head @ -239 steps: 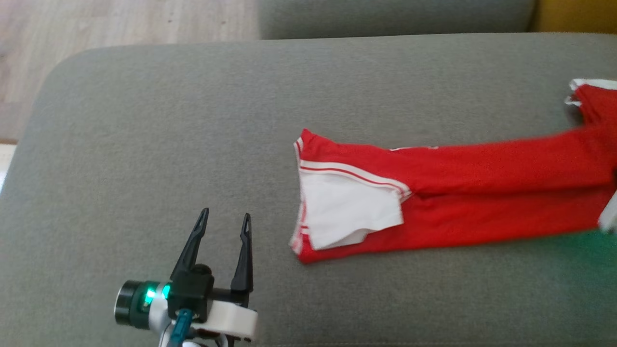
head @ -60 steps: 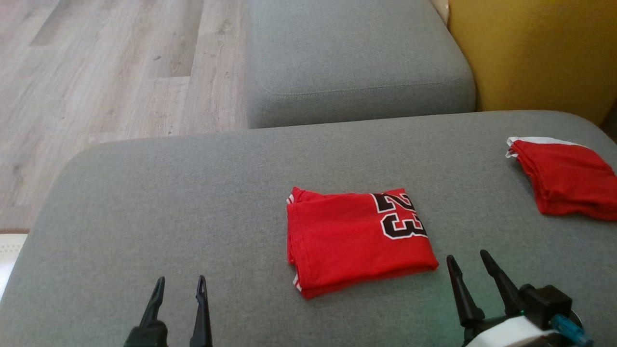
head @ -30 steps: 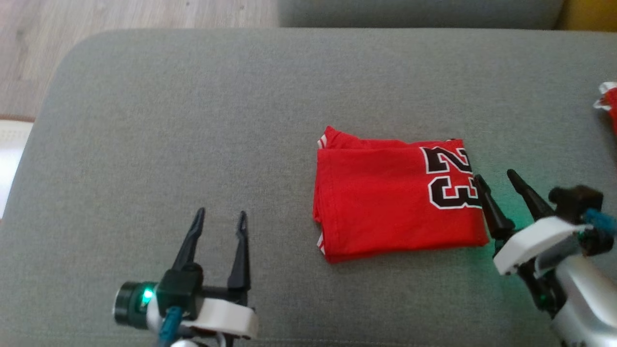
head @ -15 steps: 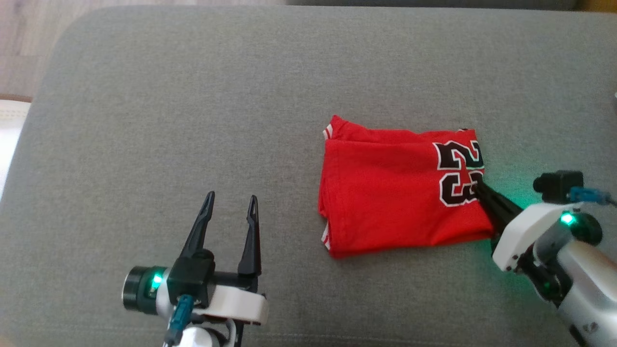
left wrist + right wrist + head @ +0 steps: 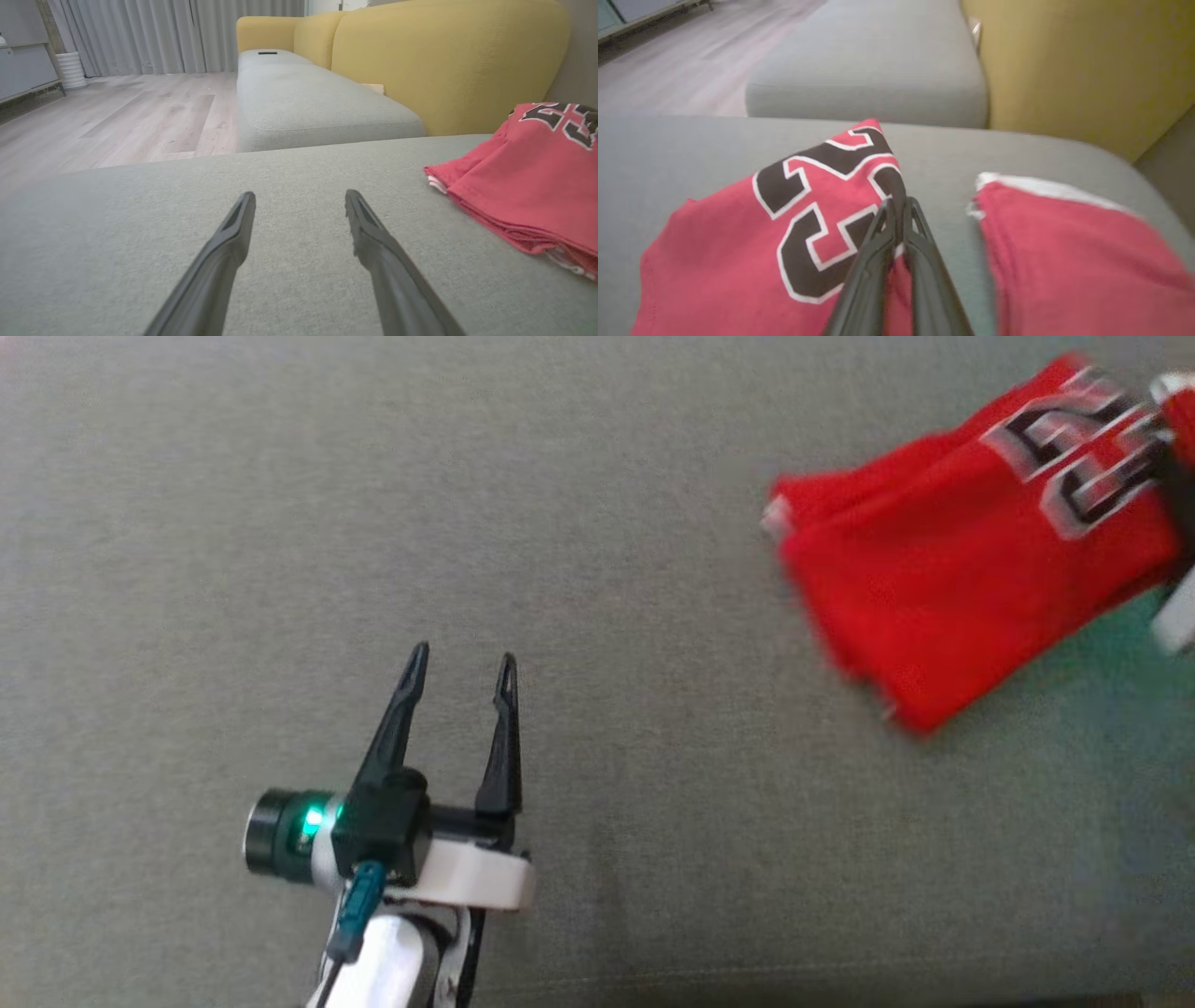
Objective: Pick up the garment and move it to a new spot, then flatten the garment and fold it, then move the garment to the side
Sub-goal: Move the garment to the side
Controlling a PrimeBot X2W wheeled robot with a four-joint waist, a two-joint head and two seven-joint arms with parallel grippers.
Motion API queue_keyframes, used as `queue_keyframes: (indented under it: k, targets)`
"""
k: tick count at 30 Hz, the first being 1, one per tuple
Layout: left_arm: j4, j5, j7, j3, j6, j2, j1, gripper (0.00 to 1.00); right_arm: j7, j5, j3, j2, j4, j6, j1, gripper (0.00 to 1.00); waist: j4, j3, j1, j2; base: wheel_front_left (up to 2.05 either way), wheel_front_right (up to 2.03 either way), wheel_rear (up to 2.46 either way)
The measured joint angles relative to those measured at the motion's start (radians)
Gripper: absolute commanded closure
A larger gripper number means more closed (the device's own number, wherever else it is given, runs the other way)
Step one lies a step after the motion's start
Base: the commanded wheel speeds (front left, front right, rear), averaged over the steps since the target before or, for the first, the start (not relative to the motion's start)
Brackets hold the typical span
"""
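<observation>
- While the right tool (image 5: 899, 201) pinches shut on the numbered edge of the folded garment (image 5: 738, 242), the step in hand looks like the last: moving it aside.
- Garment spreads left of the tool tips, over the sofa cushion (image 5: 373, 476).
- Left tool (image 5: 462, 655) is wide and empty, garment well off to its right.
- Next likely needs: set down beside the other red garment (image 5: 1064, 252) just right of the tool, fold kept.

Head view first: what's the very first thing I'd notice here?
The bright red folded jersey with its black number, at the upper right on the grey cushion. The right gripper has its jaws shut on the numbered edge, beside another red garment. The left gripper hangs open at the lower left.
</observation>
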Motion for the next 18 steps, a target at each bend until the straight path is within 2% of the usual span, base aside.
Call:
queue_keyframes:
  k: [5, 14, 15, 16, 17, 18]
  targets:
    - [0.001, 0.0, 0.0, -0.008, 0.0, 0.0, -0.069, 0.0, 0.018, -0.017, -0.088, -0.064, 0.079, 0.0, -0.106, 1.0, -0.044, 0.059, 0.0001, 0.0, 0.0, 0.0, 0.0]
    - [0.012, 0.001, -0.002, -0.03, -0.011, 0.0, -0.15, 0.0, 0.013, -0.094, -0.211, -0.11, 0.199, 0.0, -0.177, 1.0, -0.105, 0.148, 0.0001, 0.0, 0.0, 0.0, 0.0]
    - [0.011, 0.001, -0.002, -0.03, -0.015, 0.0, -0.153, 0.0, 0.007, -0.107, -0.223, -0.112, 0.213, 0.0, -0.181, 0.9, -0.11, 0.153, 0.0, 0.0, 0.0, 0.0, 0.0]
    - [0.011, 0.001, -0.002, -0.029, -0.015, -0.001, -0.157, 0.0, 0.002, -0.121, -0.238, -0.113, 0.233, 0.0, -0.189, 0.32, -0.113, 0.158, 0.0, 0.0, 0.0, 0.0, 0.0]
    - [0.011, 0.001, -0.002, -0.028, -0.016, -0.001, -0.158, 0.0, -0.003, -0.139, -0.251, -0.114, 0.254, 0.0, -0.196, 0.0, -0.116, 0.161, 0.0, 0.0, 0.0, 0.0, 0.0]
    - [0.011, 0.001, -0.002, -0.027, -0.016, -0.001, -0.159, 0.0, -0.015, -0.161, -0.264, -0.113, 0.272, 0.0, -0.202, 0.0, -0.117, 0.163, 0.0, 0.0, 0.0, 0.0, 0.0]
